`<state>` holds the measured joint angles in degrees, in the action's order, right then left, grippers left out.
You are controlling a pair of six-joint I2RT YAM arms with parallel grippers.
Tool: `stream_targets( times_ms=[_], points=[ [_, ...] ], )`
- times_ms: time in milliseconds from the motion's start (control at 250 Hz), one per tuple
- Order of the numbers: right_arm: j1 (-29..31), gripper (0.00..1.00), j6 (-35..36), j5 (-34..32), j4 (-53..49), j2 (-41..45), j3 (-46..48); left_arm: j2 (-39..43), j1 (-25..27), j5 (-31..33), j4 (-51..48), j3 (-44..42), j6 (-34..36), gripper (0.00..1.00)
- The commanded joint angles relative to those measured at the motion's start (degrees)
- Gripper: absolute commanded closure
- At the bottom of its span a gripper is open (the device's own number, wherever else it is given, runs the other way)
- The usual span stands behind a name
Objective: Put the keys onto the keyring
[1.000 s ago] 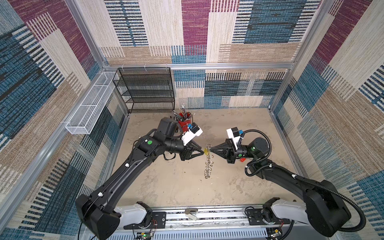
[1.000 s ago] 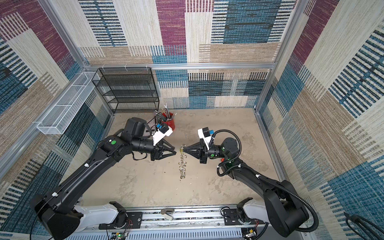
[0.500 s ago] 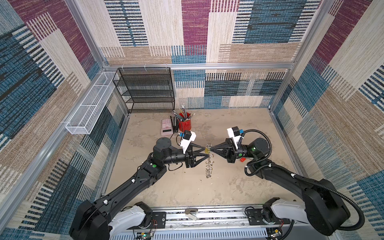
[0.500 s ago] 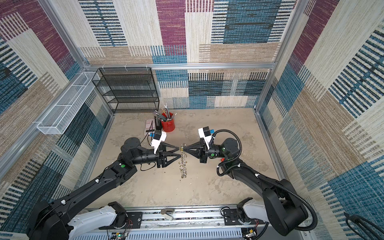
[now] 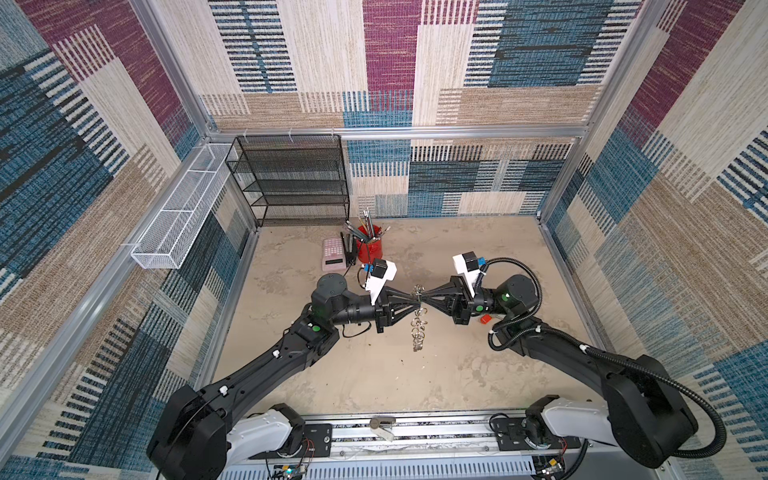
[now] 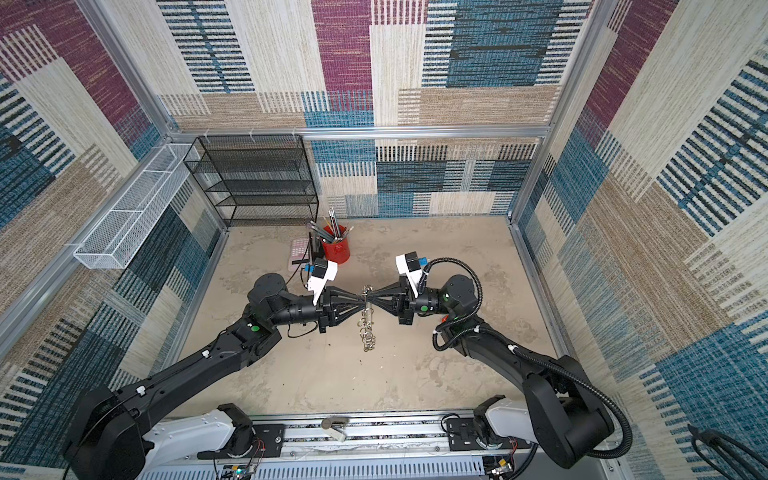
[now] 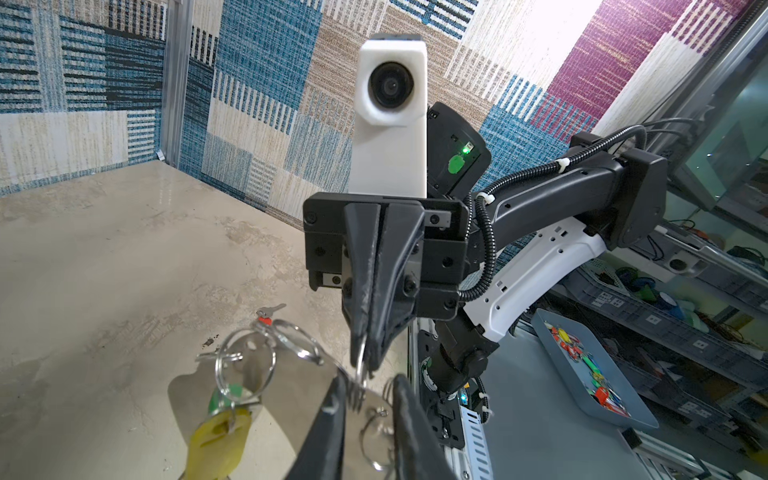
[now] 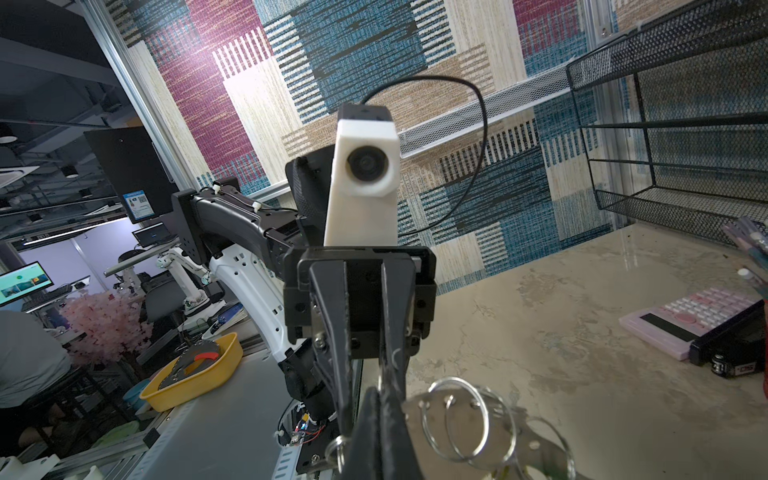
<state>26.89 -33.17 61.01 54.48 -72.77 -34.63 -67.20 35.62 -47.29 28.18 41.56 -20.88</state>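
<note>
A: Tabletop (image 5: 332, 374) noted, beige. Why do we find the keyring (image 5: 417, 320) hanging mid-scene?

B: Right gripper (image 7: 363, 357) is clamped on its top end, presenting it for threading, we judge. Left gripper (image 7: 369, 380) straddles it; we cannot tell its grip. Red-tagged key (image 5: 484, 319) lies right, unthreaded.

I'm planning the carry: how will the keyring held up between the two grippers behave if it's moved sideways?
The keyring looks like a flat metal band, so probably stiff, but its loose rings should swing. The right gripper seems to pinch just a thin shiny ring, so it may pivot or slip. The yellow tag will likely dangle and twist.
</note>
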Motion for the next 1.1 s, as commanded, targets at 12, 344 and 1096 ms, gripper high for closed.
stream_targets(
  times_ms=[12, 344, 1096],
  points=[
    [0.1, 1.0, -1.2, -0.2, 3.4, -0.2, -0.5, -0.2, 0.0, -1.0, 1.7, 0.8, -0.5, 0.9],
    [0.0, 1.0, -1.3, -0.1, 3.6, 0.2, 0.1, 0.4, 0.0, 4.5, -9.3, 4.6, 0.0, 1.0],
    [-6.2, 0.65, -11.1, -1.1, 14.3, 0.3, 5.3, -5.4, 0.1, 5.8, -55.8, 30.6, 20.0, 1.0]
  ],
)
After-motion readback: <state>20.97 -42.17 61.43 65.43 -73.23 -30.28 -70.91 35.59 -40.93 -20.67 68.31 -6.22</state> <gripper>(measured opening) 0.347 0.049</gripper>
